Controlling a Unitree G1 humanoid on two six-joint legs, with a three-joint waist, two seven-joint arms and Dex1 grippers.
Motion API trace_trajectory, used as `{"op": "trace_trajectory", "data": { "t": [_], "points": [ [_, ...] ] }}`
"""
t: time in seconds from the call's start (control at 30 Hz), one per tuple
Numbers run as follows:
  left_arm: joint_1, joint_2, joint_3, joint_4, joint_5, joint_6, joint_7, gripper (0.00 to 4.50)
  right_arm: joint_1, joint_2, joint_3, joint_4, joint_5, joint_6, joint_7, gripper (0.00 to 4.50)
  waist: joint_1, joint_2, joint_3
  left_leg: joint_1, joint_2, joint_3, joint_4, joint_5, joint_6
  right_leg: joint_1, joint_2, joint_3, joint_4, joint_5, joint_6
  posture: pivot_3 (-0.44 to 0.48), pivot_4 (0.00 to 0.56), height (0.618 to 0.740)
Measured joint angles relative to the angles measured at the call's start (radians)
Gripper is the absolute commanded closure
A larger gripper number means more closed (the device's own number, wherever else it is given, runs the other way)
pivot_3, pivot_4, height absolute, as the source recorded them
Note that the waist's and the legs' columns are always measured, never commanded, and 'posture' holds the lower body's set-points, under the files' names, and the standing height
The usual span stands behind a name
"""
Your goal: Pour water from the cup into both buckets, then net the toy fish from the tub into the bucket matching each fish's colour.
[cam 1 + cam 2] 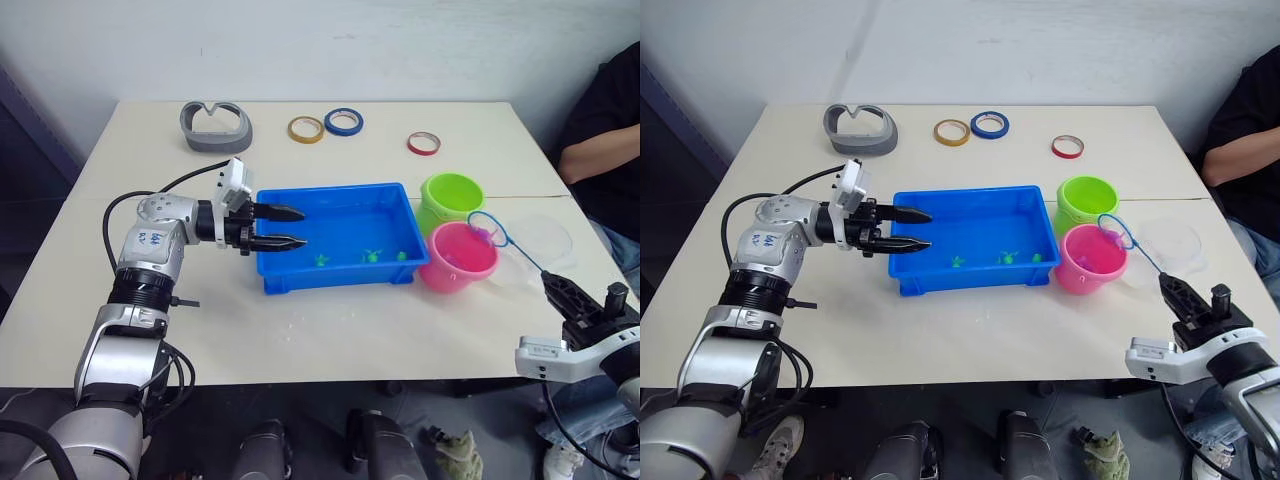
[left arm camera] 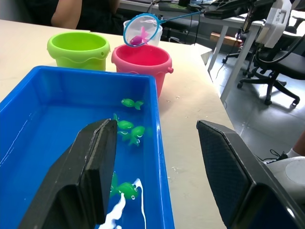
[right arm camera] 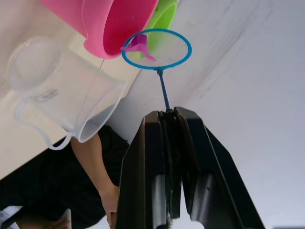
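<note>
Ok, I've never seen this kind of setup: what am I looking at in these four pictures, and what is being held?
Two pictures look down from a humanoid robot's head; the other two come from cameras on its wrists. On the table sit a blue tub of water holding green toy fish, a green bucket, a pink bucket and a clear cup. The right end effector is shut on a small net carrying a pink fish over the pink bucket. The left end effector is open at the tub's edge.

On the desk (image 1: 330, 330) we see a grey curved holder (image 1: 215, 125), orange (image 1: 305, 129), blue (image 1: 343, 122) and red (image 1: 423, 143) tape rolls; a person (image 1: 610, 130) sits beside it.
</note>
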Motion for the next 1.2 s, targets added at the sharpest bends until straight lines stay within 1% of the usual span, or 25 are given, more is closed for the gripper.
{"op": "trace_trajectory", "data": {
  "t": [0.3, 0.37, 0.5, 0.57, 0.67, 0.73, 0.87, 1.0, 1.1, 1.2],
  "points": [
    [0.000, 0.000, 0.000, 0.000, 0.000, 0.000, 0.001, 1.53, -0.001, 0.002, 0.002, 0.004, -0.113, -0.059, -0.066, 4.50, 0.000, 0.000, 0.000, 0.000, 0.000, 0.000, 0.000, 0.000, 0.000, 0.000, 0.000, 0.000, 0.000, 0.000, 0.000, 0.000, 0.150, 0.713],
    [0.000, 0.000, 0.001, 0.000, 0.000, 0.000, 0.001, 1.53, -0.001, 0.018, 0.004, 0.005, -0.135, -0.060, -0.078, 4.50, 0.000, 0.000, 0.000, 0.000, 0.000, 0.000, 0.000, 0.000, 0.000, 0.000, 0.000, 0.000, 0.000, 0.000, 0.000, 0.000, 0.150, 0.713],
    [0.000, 0.000, 0.003, 0.000, 0.000, 0.000, 0.002, 1.53, -0.015, 0.039, 0.009, 0.009, -0.119, -0.061, -0.079, 4.50, -0.001, 0.000, 0.000, 0.000, 0.000, 0.000, 0.000, 0.000, 0.000, 0.000, 0.000, 0.001, 0.001, 0.000, 0.000, 0.000, 0.150, 0.713],
    [0.000, 0.000, 0.003, 0.000, 0.000, -0.001, 0.002, 1.53, -0.045, 0.046, 0.018, 0.007, -0.046, -0.063, -0.051, 4.50, -0.003, 0.000, 0.000, 0.001, 0.000, 0.001, 0.000, 0.000, 0.000, 0.000, 0.000, 0.001, 0.001, 0.000, 0.000, 0.000, 0.150, 0.713],
    [0.000, 0.003, 0.008, 0.000, 0.000, -0.005, 0.001, 1.53, -0.098, 0.062, 0.046, -0.010, 0.107, -0.051, 0.032, 4.50, -0.008, 0.000, 0.000, 0.001, 0.000, 0.000, 0.000, 0.001, -0.001, 0.000, 0.001, 0.001, 0.002, 0.000, 0.000, 0.000, 0.150, 0.713],
    [0.001, 0.009, 0.011, 0.000, 0.000, -0.007, 0.002, 1.53, -0.155, 0.073, 0.052, -0.036, 0.219, -0.011, 0.107, 4.50, -0.013, 0.000, 0.000, 0.001, 0.000, 0.000, 0.001, 0.001, -0.001, 0.000, 0.000, 0.001, 0.002, 0.000, 0.000, 0.000, 0.150, 0.713],
    [0.019, 0.018, 0.013, -0.016, -0.001, 0.002, 0.001, 1.53, -0.283, 0.059, 0.071, -0.085, 0.440, 0.083, 0.268, 4.50, -0.021, 0.000, 0.000, 0.002, 0.000, 0.000, 0.001, 0.001, 0.000, 0.001, 0.000, 0.001, 0.003, 0.000, 0.000, 0.000, 0.150, 0.713],
    [0.066, 0.021, 0.013, -0.077, -0.004, 0.032, 0.001, 1.53, -0.393, 0.032, 0.099, -0.086, 0.588, 0.164, 0.379, 4.50, -0.021, 0.000, 0.000, 0.002, 0.000, 0.000, 0.001, 0.001, 0.000, 0.001, 0.000, 0.001, 0.004, 0.000, 0.000, 0.000, 0.150, 0.713],
    [0.094, 0.023, 0.011, -0.148, -0.005, 0.057, 0.002, 1.53, -0.483, 0.016, 0.156, -0.083, 0.692, 0.228, 0.445, 4.50, -0.021, 0.000, 0.000, 0.002, 0.000, 0.000, 0.001, 0.001, 0.000, 0.001, -0.001, 0.001, 0.005, 0.000, 0.000, 0.000, 0.150, 0.713],
    [0.123, 0.024, 0.013, -0.217, -0.017, 0.093, 0.011, 1.53, -0.555, 0.014, 0.213, -0.075, 0.757, 0.295, 0.494, 4.50, -0.021, 0.000, 0.000, 0.002, 0.000, 0.000, 0.002, 0.001, 0.000, 0.001, -0.001, 0.002, 0.005, 0.000, 0.000, 0.000, 0.150, 0.713]
  ]
}}
